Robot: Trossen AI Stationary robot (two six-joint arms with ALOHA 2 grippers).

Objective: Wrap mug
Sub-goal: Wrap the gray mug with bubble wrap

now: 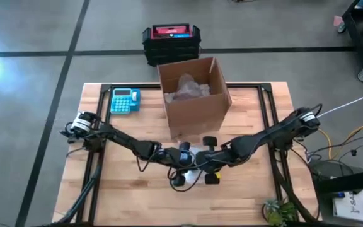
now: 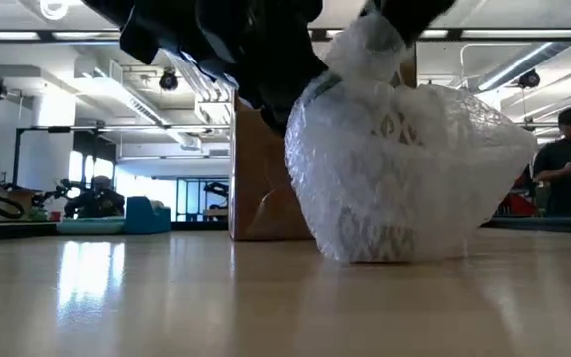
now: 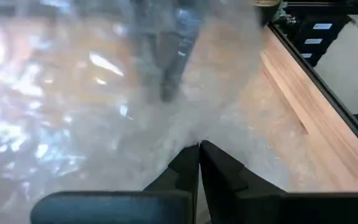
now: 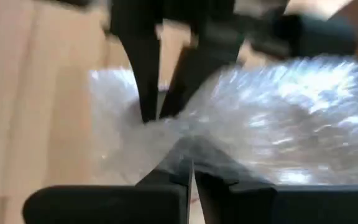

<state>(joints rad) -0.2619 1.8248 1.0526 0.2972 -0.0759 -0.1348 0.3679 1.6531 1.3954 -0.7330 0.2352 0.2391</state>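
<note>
A bundle of clear bubble wrap [image 2: 414,178] stands on the wooden table [image 1: 137,195], just in front of the cardboard box. The mug is wrapped inside it, and only a faint pattern [image 2: 395,129] shows through. The two grippers meet over the bundle at the table's middle. My left gripper [image 1: 183,157] comes from the left and my right gripper [image 1: 201,165] from the right. Each is shut on the wrap, as the left wrist view [image 3: 199,149] and the right wrist view [image 4: 191,167] show. My left gripper pinches a gathered bunch of bubble wrap [image 3: 194,134] between its two fingers, several layers crumpled together. The wrap spreads out beyond the fingertips, and the bundle's bottom rests on the table. My right gripper pinches a gathered fold of bubble wrap [image 4: 185,146] between its two fingers, close beside the other gripper's fingers [image 4: 146,81]. The wrap is drawn up into a twisted top [image 2: 365,45], and the bundle's bottom [image 2: 385,253] sits on the table.
An open cardboard box [image 1: 194,94] with crumpled wrap inside stands just behind the bundle. A blue calculator [image 1: 125,99] lies at the far left of the table. A black crate [image 1: 172,41] stands on the floor beyond the table. People show in the room behind.
</note>
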